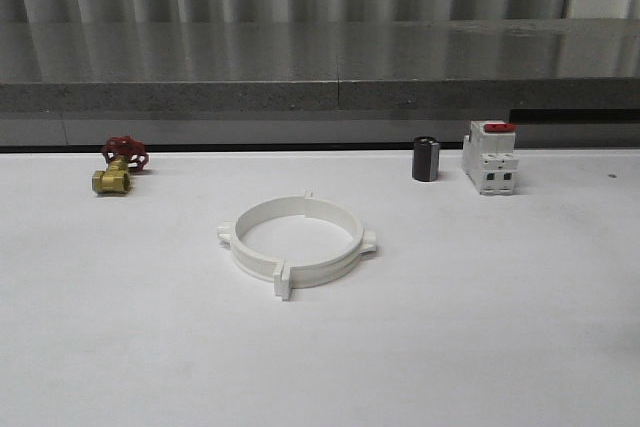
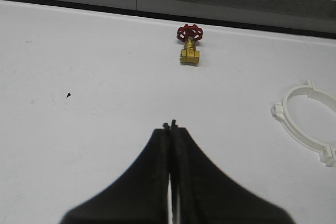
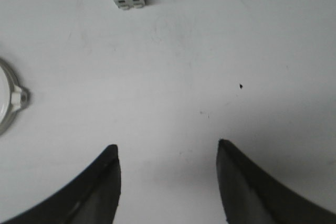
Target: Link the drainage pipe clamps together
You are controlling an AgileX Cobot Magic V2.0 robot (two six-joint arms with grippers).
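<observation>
clamps (image 1: 298,243) already sit as one ring mid-table. left gripper (image 2: 170,125) is pinched closed and empty, right gripper (image 3: 168,153) spread wide and empty; any check should press gently at the 6 o'clock tabs.

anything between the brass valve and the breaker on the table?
Front view: a small dark cylinder stands just left of the breaker; from there to the brass valve, bare table.

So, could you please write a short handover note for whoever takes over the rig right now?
Left gripper: shut, empty, above bare table.
Right gripper: open, empty, above bare table.
The drainage pipe clamps lie mid-table as one closed ring, end tabs meeting at front and back.
Brass valve rear left; black cylinder and breaker rear right, all apart from the ring.
Done: halves appear joined. Left: confirm that the tabs are locked; the pictures cannot settle that.
</observation>
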